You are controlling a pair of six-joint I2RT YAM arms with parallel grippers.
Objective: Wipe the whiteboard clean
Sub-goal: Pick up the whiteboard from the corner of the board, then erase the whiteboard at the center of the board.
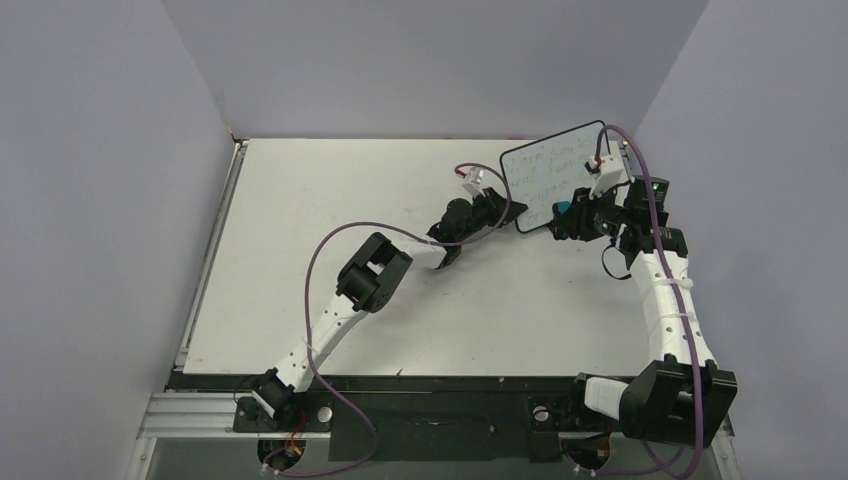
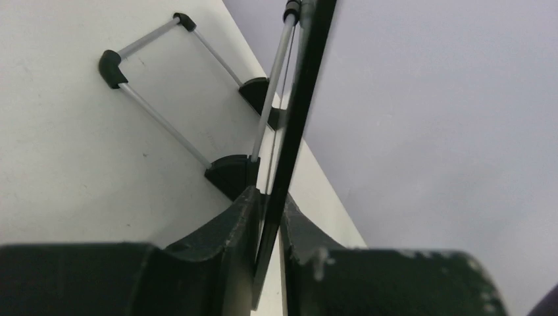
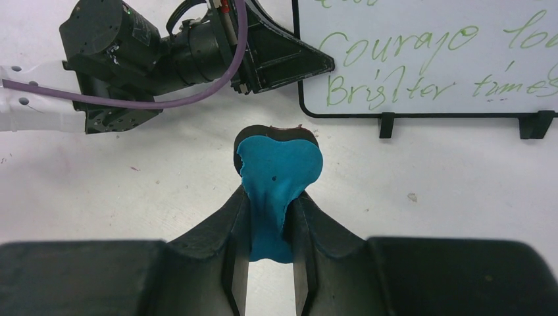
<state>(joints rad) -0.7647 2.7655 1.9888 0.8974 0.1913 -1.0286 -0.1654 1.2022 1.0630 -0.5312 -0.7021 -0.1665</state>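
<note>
The whiteboard (image 1: 553,176) stands propped at the back right of the table, with green handwriting (image 3: 421,46) on its face. My left gripper (image 1: 503,208) is at the board's lower left edge. In the left wrist view its two fingers (image 2: 268,204) pinch the thin black rim (image 2: 299,112) from both sides. My right gripper (image 3: 273,210) is shut on a blue bone-shaped eraser (image 3: 279,168), which it holds well above the table in front of the board's lower left corner, apart from the board. From above, the eraser (image 1: 562,209) sits right beside the board's bottom edge.
A thin wire stand with black feet (image 2: 164,122) props the board from behind; its front feet (image 3: 387,125) show under the bottom rim. The left arm's wrist (image 3: 131,52) lies close to the left of the eraser. Grey walls enclose the table on three sides.
</note>
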